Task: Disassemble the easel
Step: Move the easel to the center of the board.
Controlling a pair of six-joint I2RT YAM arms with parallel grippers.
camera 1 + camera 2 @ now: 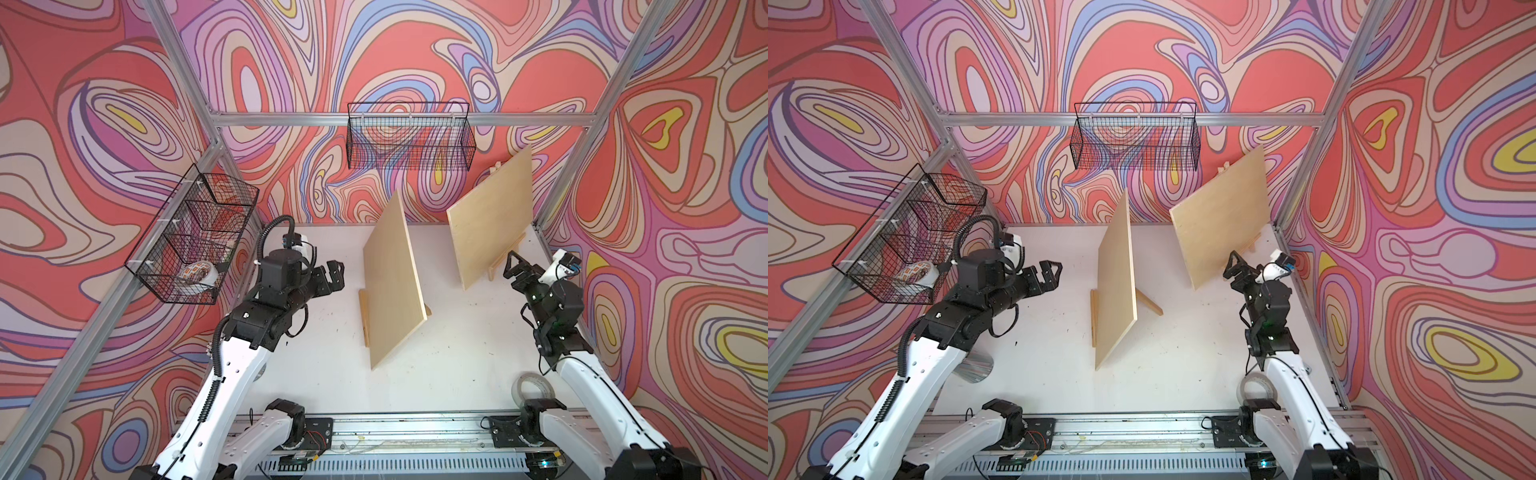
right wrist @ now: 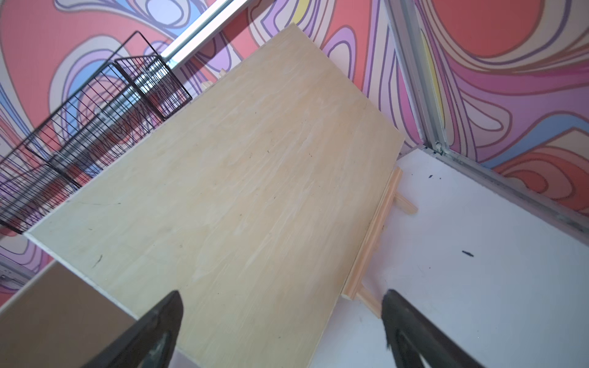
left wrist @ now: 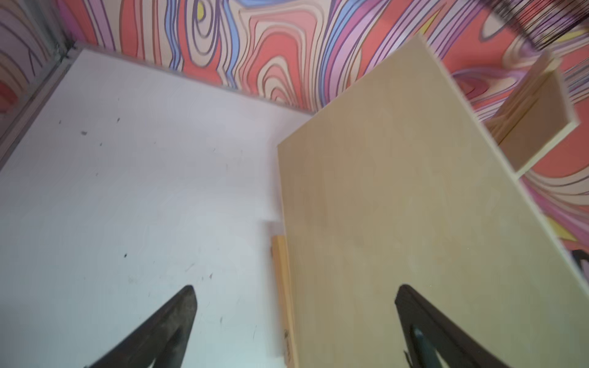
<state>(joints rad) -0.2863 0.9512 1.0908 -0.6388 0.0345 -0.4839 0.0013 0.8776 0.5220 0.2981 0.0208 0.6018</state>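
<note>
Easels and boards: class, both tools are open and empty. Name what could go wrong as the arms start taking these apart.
1. The centre board seems only propped on its easel; a nudge from the open left tool might topple it instead of lifting it.
2. The right board stands near the wire basket and the corner frame; lifted by the right tool, it might strike them.
3. The tape roll beside the right arm could get swept aside.
</note>
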